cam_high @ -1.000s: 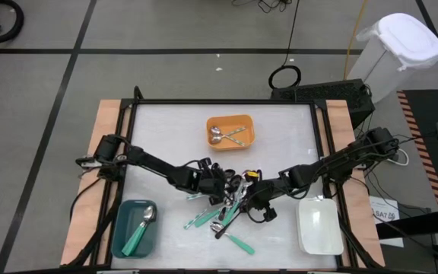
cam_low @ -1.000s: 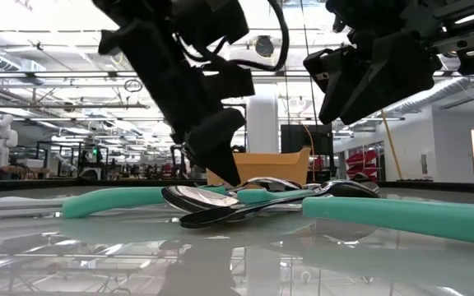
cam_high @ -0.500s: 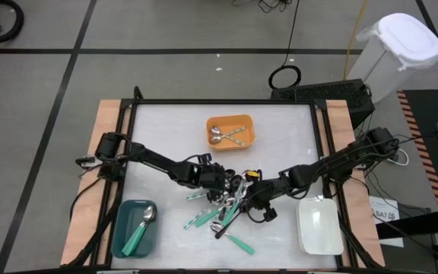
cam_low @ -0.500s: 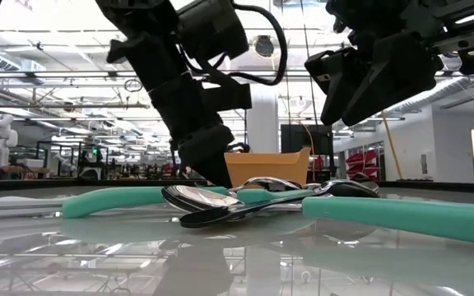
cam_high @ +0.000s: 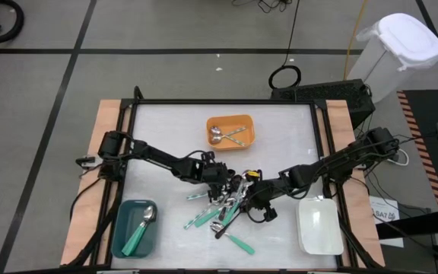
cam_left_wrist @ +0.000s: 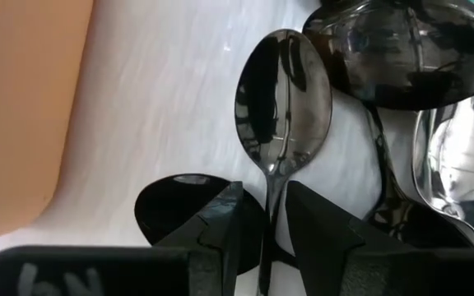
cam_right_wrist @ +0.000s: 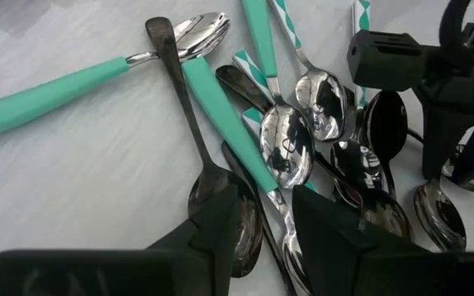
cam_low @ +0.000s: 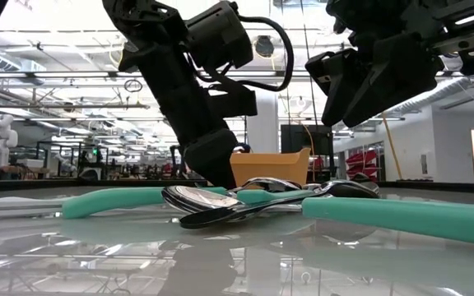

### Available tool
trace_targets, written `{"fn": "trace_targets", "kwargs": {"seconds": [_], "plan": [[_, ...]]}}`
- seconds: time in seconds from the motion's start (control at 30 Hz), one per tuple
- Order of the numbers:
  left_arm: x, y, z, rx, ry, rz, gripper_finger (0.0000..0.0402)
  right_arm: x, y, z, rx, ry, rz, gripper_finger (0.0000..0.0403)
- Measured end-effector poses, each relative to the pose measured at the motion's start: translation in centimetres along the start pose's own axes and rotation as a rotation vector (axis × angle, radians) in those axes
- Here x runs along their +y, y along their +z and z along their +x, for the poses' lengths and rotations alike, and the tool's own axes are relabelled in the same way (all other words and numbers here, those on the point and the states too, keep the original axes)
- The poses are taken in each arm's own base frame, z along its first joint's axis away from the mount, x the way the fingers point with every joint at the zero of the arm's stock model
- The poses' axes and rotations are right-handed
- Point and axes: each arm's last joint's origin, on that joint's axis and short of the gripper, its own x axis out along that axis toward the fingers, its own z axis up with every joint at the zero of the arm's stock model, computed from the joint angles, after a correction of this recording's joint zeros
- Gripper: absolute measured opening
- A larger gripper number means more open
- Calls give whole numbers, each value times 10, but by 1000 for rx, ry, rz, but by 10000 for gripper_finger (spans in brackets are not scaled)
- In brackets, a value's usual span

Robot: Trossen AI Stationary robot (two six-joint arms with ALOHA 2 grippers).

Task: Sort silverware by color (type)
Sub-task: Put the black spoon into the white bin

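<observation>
Some legible text on the white card by the table's right edge.

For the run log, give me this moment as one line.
left gripper: part open around shiny spoon handle, at pile | right gripper: hovering over pile, holding nothing | orange tray: two silver spoons | teal tray: one teal-handled spoon

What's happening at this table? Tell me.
Two robot arms are sorting spoons into trays. The left gripper is down at the pile's edge, part open around one spoon's handle. The right gripper hovers over the pile. Two silver spoons lie in the orange tray and one teal-handled spoon in the teal tray.
</observation>
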Motion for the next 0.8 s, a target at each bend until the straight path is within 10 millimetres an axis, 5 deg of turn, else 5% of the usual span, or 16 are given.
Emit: {"fn": "trace_targets", "kwargs": {"seconds": [0.2, 0.47, 0.8], "plan": [[0, 0, 0, -7, -6, -5, 90, 0, 0, 0, 4, 0, -5, 116], [-5, 3, -4, 24, -16, 21, 11, 0, 0, 0, 4, 1, -8, 116], [-16, 26, -23, 52, -10, 54, 5, 0, 0, 0, 4, 0, -7, 116]]}}
